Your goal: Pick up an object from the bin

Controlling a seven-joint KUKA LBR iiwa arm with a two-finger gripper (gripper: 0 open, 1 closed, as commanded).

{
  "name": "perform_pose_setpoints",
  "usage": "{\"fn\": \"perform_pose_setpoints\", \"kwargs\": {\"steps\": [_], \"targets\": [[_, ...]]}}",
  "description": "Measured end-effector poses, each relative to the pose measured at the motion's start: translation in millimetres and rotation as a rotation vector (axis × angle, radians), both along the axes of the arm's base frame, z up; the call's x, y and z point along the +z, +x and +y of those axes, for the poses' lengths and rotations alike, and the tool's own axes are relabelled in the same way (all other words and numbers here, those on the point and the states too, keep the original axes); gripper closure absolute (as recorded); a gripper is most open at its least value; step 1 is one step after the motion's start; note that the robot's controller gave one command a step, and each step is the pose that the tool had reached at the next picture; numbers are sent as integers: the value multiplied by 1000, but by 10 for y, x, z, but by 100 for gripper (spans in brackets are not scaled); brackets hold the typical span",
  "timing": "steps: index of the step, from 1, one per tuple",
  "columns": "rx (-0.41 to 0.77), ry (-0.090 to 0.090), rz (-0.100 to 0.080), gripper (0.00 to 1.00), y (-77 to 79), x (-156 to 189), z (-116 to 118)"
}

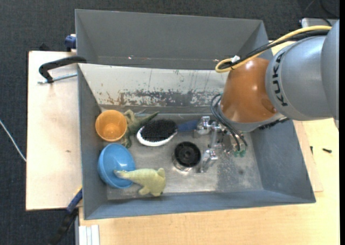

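Orange wrist cover (245, 93) of the arm is sitting highest, up and to the right of the black round disc (187, 154). Disc is lying flat on the floor of the grey bin (280, 168). Tool (210, 155) is hanging just beside the disc's right edge; open or closed cannot be told. Oval black-bristled hairbrush (157, 131) is lying just up-left of the disc. Orange cup (111, 125), blue bowl (116, 164) and pale yellow soft toy (146, 179) are lying well left of the disc.
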State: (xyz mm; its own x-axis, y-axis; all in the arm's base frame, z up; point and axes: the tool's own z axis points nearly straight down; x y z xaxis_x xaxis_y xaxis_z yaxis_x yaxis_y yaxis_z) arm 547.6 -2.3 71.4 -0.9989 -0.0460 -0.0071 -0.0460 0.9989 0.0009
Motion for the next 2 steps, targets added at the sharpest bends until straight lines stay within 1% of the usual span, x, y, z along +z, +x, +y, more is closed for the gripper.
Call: {"fn": "perform_pose_setpoints", "kwargs": {"steps": [1,2], "targets": [[2,1,4,0,-238,17,1039],[78,-4,-2,0,174,151,271]]}}
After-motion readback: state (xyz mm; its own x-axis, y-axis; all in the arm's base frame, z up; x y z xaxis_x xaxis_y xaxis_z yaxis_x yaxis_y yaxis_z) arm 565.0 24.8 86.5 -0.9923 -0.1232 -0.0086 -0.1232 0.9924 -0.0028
